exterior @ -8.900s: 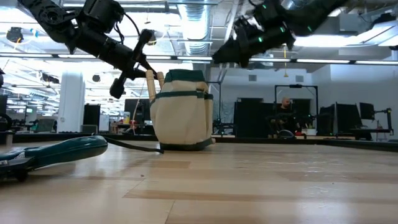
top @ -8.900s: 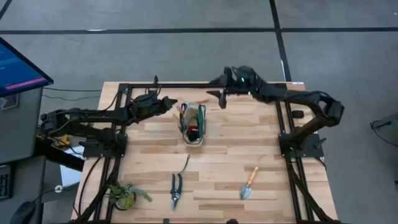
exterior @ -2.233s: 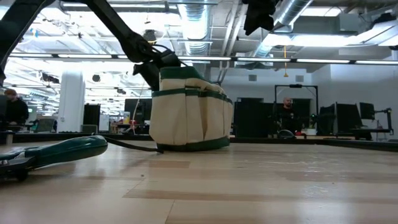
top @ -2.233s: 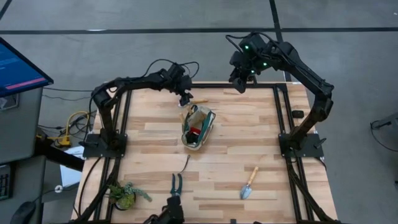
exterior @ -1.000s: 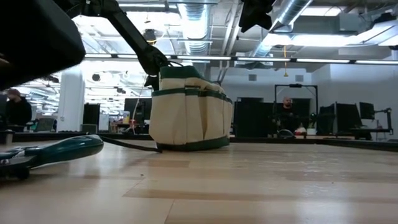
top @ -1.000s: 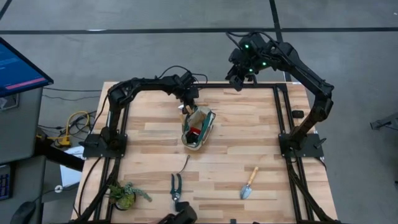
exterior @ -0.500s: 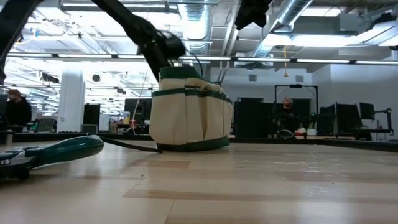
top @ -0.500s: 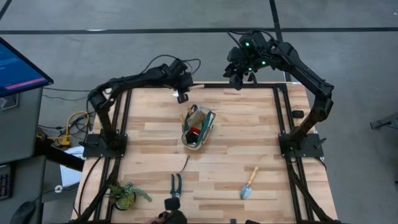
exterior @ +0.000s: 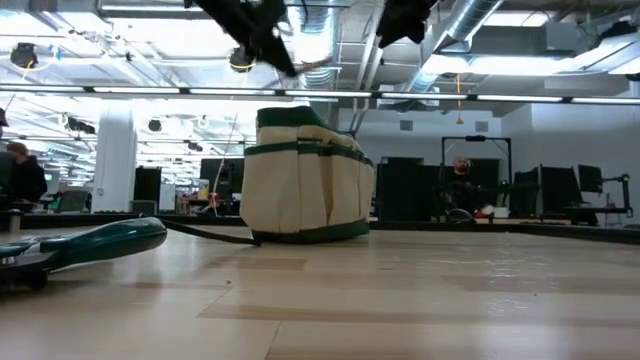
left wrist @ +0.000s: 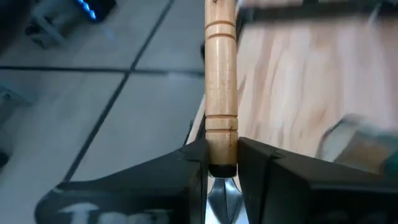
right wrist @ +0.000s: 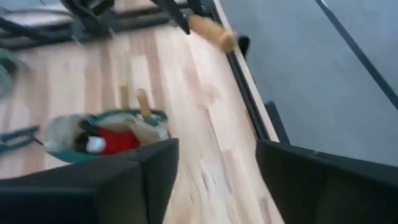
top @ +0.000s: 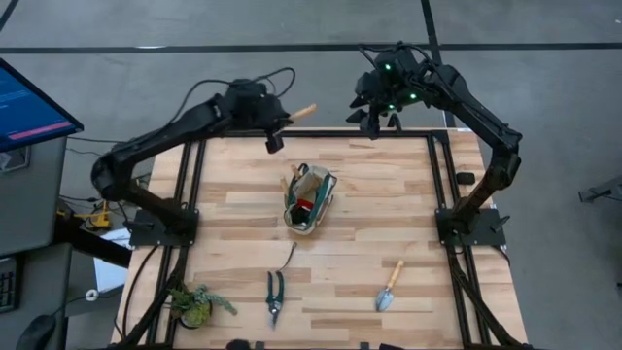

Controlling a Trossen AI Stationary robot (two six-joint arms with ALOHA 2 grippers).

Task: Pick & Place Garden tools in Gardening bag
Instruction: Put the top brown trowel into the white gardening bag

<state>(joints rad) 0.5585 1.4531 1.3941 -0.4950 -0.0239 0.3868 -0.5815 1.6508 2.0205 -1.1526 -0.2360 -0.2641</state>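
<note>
The cream gardening bag (top: 309, 200) with green trim stands on its base at the table's middle, with wooden handles and a red piece inside. My left gripper (top: 286, 120) hangs high over the far edge, shut on a wooden-handled trowel (top: 302, 113). My right gripper (top: 373, 117) is open and empty, high above the far edge to the bag's right. On the near part of the table lie green-handled pruning shears (top: 275, 296) with a thin strap, and a second trowel (top: 390, 286). My left gripper pinches the trowel between its two fingers at the blade end of the wooden handle (left wrist: 221, 158). The handle runs on past the fingertips, in line with the fingers, and silver metal (left wrist: 221, 198) shows back between them. The trowel is lifted clear, well above the table.
A leafy green plant clump (top: 198, 304) sits at the near left corner. In the low view a teal-handled tool (exterior: 95, 244) lies close at the left. A black frame rail (top: 330, 133) runs along the far edge. Bare wood lies right of the bag.
My left gripper has risen from the bag's far rim and gone toward the far edge, now shut on the wooden-handled trowel. It has tipped nearer to level, so the handle now sticks out toward the right.
</note>
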